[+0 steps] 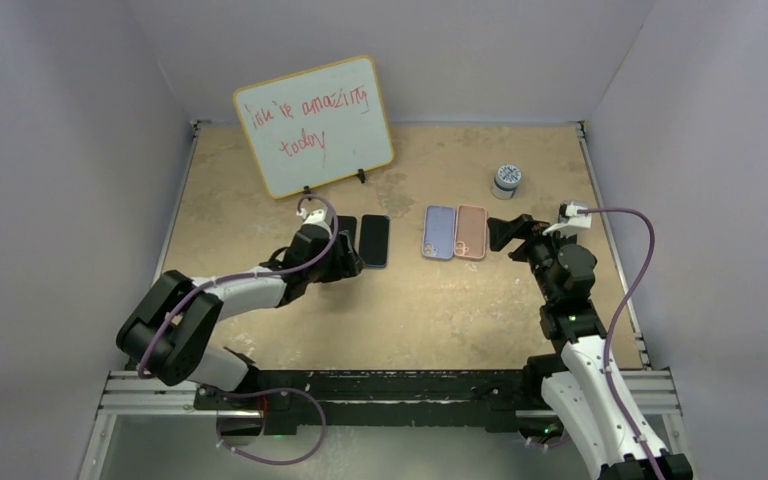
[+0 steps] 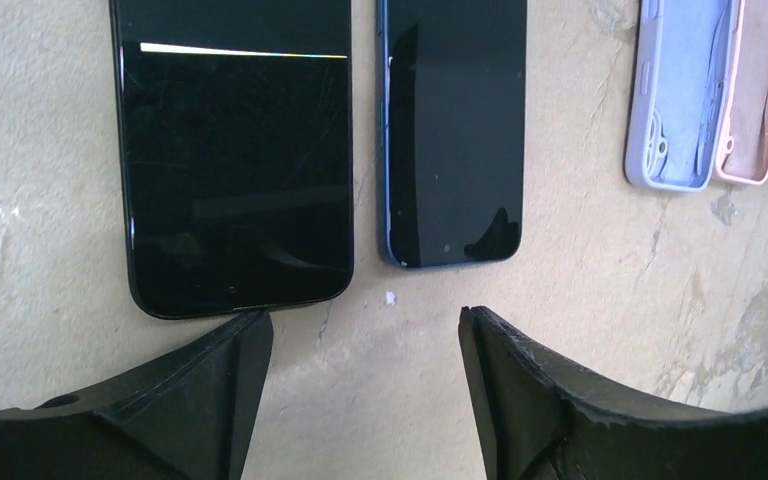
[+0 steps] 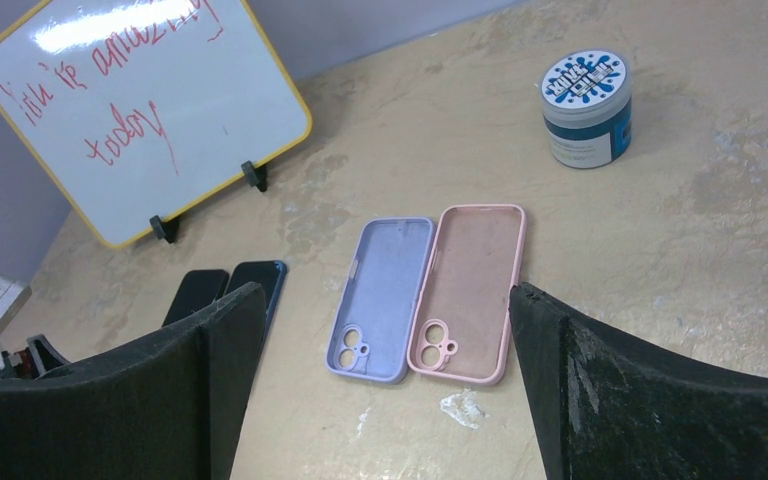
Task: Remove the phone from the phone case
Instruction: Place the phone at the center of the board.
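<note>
Bare bench (image 1: 430,320) lies open before the arm bases. The left pincer (image 2: 365,320), spread and empty, has the black phone (image 2: 235,160) and blue-rimmed phone (image 2: 452,130) just beyond its tips. The right pincer (image 3: 385,292), spread too, faces the lilac case (image 3: 390,265) and pink case (image 3: 470,285), lying side by side. Whiteboard (image 1: 315,125) and jar (image 3: 587,108) stand by the far edge.

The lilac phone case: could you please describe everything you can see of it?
The lilac phone case is empty and lies flat on the tan table, hollow side up. It looks like soft matte silicone, with rounded corners, a raised rim and a camera cutout with two round holes at one end. One long side runs along the pink case, touching or nearly so; the blue-edged phone lies apart on the other side. Nothing else touches it.
</note>
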### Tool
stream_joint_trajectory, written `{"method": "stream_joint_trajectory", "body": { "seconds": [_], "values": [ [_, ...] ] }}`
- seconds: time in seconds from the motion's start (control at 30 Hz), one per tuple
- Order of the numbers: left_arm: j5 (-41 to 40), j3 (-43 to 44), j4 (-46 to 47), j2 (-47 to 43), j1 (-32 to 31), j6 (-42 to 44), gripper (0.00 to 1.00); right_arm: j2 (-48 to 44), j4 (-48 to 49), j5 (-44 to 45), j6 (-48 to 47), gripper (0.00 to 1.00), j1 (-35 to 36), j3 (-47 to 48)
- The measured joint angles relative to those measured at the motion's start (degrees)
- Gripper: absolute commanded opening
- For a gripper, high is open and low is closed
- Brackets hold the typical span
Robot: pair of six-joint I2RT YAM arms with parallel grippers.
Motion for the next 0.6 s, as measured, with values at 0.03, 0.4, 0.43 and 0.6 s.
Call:
{"method": "stream_joint_trajectory", "body": {
  "seconds": [0.03,0.4,0.43,0.6],
  "values": [
    [0.02,0.57,0.24,0.7,0.0,0.0,0.71,0.0,0.0,0.0,0.0,0.91,0.0,0.0],
    [0.68,2.16,-2.45,-5.49,4.26,2.25,0.74,0.0,0.0,0.0,0.0,0.91,0.02,0.0],
    [0.68,2.6,-2.49,-6.69,5.66,2.64,0.73,0.0,0.0,0.0,0.0,0.91,0.11,0.0],
    [1.88,5.05,-2.05,-7.32,12.17,3.5,0.73,-0.04,0.0,0.0,0.0,0.92,0.37,0.0]
  ]
}}
